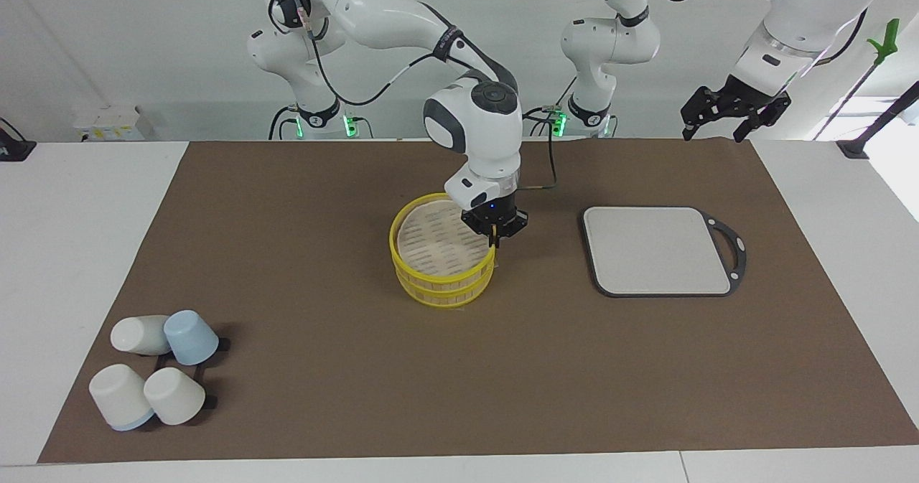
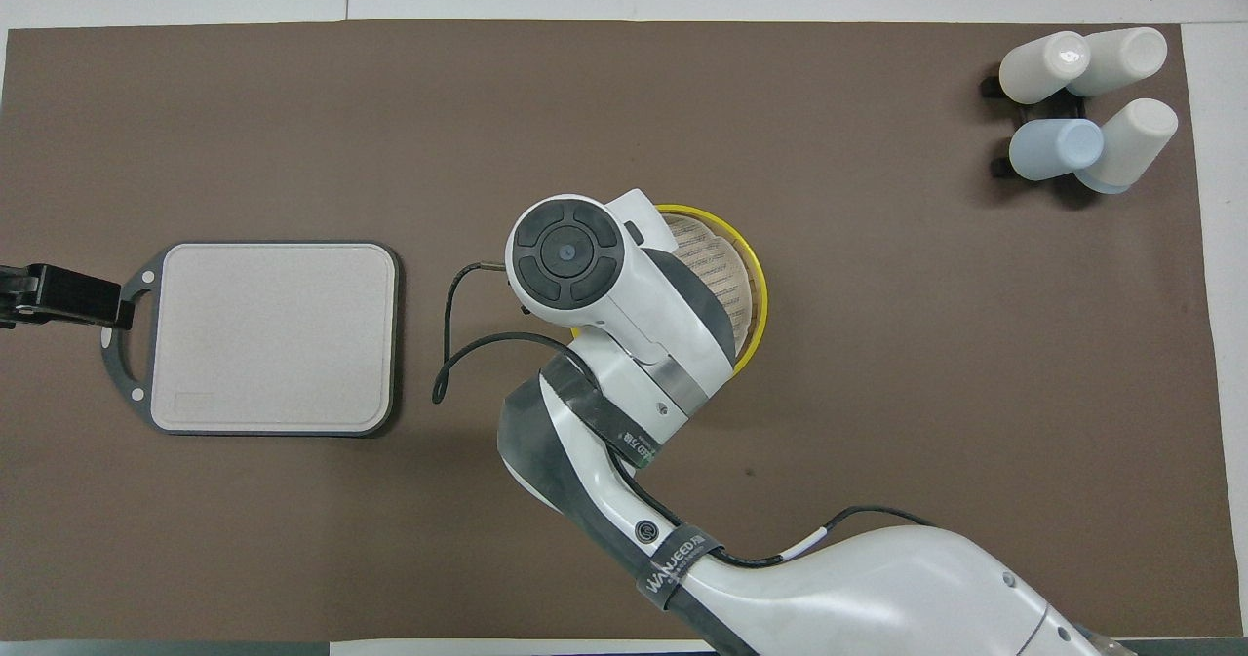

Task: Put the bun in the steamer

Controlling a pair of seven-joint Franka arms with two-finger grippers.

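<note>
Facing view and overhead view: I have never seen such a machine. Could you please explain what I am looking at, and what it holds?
These are two white robot arms, each ending in a two-finger tool. One picture looks at them from across the table; the other looks down from above their end. On the brown mat are a yellow-rimmed bamboo steamer, a grey board and four cups. The right tool is at the steamer's rim; whether it grips I cannot tell. The left tool waits open, raised. No bun shows.
</note>
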